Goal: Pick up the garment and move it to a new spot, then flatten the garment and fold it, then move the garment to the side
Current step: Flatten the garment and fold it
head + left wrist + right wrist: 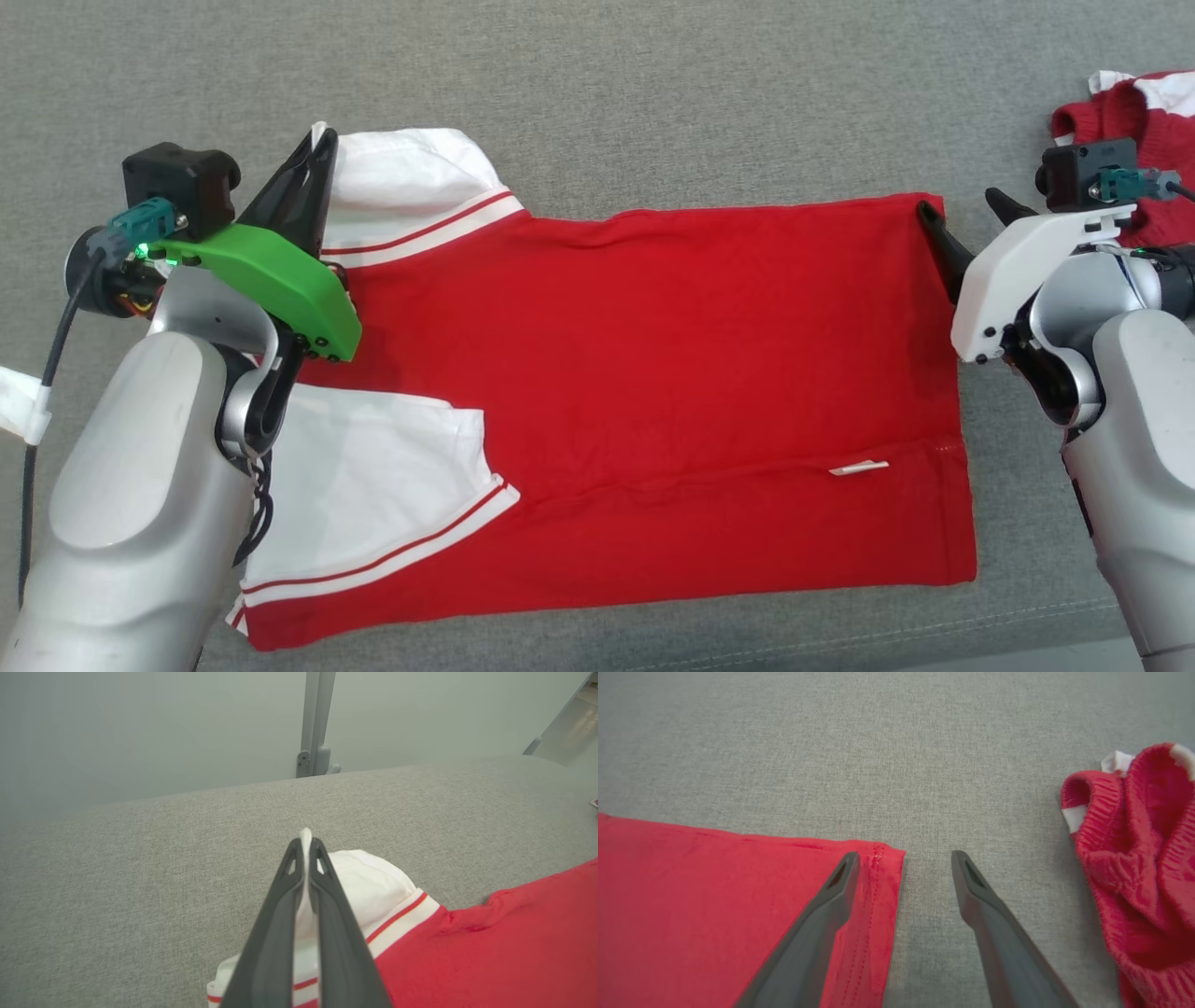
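The garment [653,355] lies flat on the grey bench [597,93]. The left tool [320,142] is clamped on its far white sleeve [411,177]. The right tool [960,203] stands fully open and empty, one finger over the garment's hem corner.

Lab-like room: grey fabric surface [597,75], plain pale partition panels [140,728].

- garment [653,373] lies flat on the worktop [653,93], sleeves to the left
- left pincer [322,138] at its far sleeve (sleeve edge between the fingers)
- right pincer [960,202] straddles the garment's far right corner
- crumpled cloth [1134,121] lies farther right
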